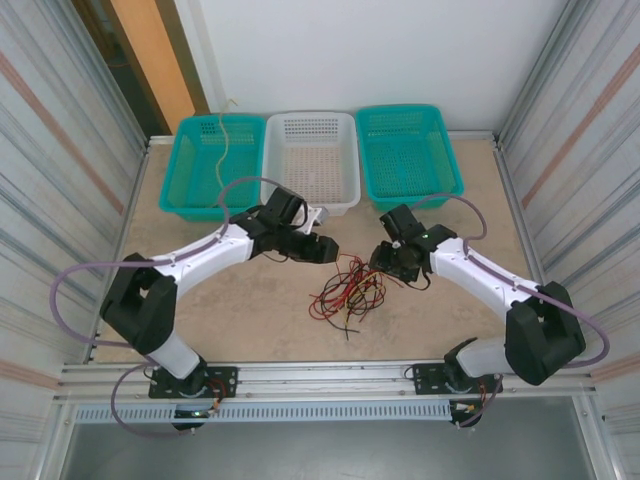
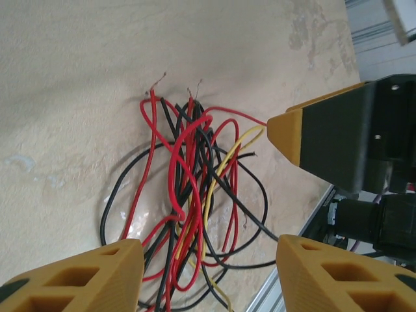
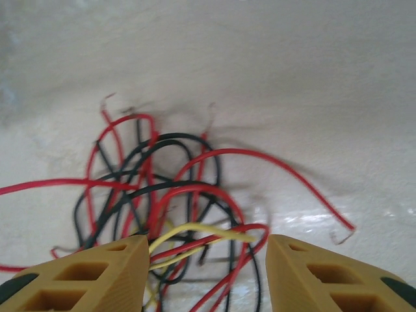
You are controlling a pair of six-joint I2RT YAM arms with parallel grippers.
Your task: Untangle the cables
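Thin red, black and yellow cables (image 1: 345, 288), tangled heap at centre frame on your beige tabletop (image 1: 230, 310), your left gripper (image 2: 208, 253) parted over them, gripping nothing, your right gripper (image 3: 207, 247) parted, nothing clamped, yellow strand (image 3: 195, 228) lying between its fingers.

No lettering, label, brand name, number or sign can be read in any of the views.
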